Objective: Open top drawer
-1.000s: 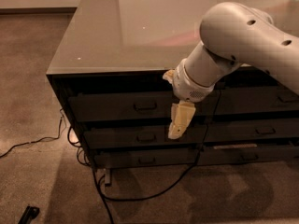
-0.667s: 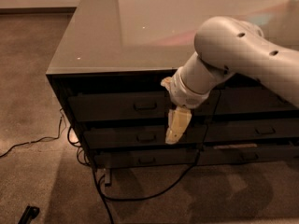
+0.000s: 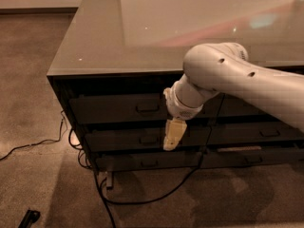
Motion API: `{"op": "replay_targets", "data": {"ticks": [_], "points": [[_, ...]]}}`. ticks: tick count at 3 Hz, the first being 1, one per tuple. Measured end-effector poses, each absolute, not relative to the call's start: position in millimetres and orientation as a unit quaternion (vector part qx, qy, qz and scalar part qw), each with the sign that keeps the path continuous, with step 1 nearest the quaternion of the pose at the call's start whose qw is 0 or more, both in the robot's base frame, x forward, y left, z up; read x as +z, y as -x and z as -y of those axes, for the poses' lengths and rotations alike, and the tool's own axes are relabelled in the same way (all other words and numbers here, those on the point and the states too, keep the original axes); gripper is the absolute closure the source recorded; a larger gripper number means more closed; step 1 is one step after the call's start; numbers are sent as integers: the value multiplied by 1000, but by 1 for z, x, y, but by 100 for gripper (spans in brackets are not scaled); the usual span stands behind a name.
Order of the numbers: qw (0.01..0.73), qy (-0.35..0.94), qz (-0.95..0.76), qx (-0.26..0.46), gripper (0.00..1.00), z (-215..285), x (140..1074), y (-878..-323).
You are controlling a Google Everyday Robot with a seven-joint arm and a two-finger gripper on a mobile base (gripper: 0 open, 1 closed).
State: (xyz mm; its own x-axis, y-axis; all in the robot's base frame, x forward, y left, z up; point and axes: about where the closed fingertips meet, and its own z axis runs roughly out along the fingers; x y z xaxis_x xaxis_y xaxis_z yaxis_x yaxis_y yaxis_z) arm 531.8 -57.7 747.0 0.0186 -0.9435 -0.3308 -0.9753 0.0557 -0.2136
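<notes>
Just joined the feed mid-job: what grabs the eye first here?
The bulky white arm fills the right side, reaching down across the dark drawer cabinet under its glossy top. Its yellowish gripper hangs pointing down in front of the middle drawer, just below and right of the top drawer's loop handle. Black cables trail over the floor below.

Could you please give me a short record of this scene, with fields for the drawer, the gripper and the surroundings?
top drawer: looks shut
handle: small loop at the centre of the front, not held
gripper: points down, to the lower right of the handle, its tip in front of the middle drawer
cabinet top: grey and glossy
floor: black cables trail across it
</notes>
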Motion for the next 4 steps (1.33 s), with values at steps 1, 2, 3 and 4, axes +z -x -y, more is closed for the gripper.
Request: {"op": "replay_targets", "data": {"ticks": [1,2,3,4], "points": [[214,672,-709,2,0,57,739,-560],[217,671,-709,-4,0,58,740,-564],[213,678,-704,15,0,57,731,-560],[210,680,-702,28,0,53,715,-563]]}}
